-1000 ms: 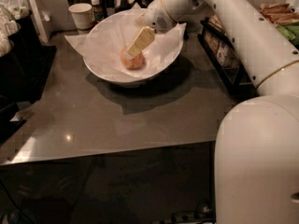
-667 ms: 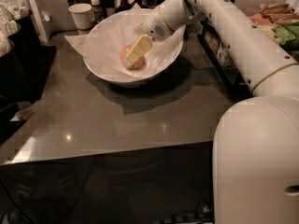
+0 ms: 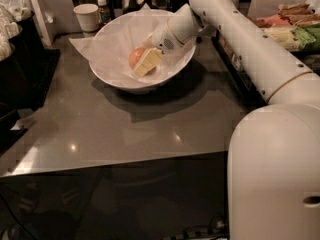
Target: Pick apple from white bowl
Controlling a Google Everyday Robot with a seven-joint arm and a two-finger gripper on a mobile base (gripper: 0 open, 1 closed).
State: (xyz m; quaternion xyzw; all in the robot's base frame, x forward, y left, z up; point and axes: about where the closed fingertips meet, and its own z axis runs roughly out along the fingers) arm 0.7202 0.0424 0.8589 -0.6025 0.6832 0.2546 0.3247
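The small round orange-pink apple (image 3: pixel 135 57) lies inside the large white flaring bowl (image 3: pixel 120 82), on its crinkled white paper lining, a little left of the middle. The pale yellow gripper (image 3: pixel 146 63) reaches down into the bowl and sits against the apple's right side; it is still mostly open, and I cannot tell whether it is closing on the fruit. The bowl stands on a glossy grey table (image 3: pixel 125 129). Behind it stand a small white paper cup (image 3: pixel 87 17) and a dark bottle (image 3: pixel 102 10). The white robot arm (image 3: pixel 240 39) comes in from the right.
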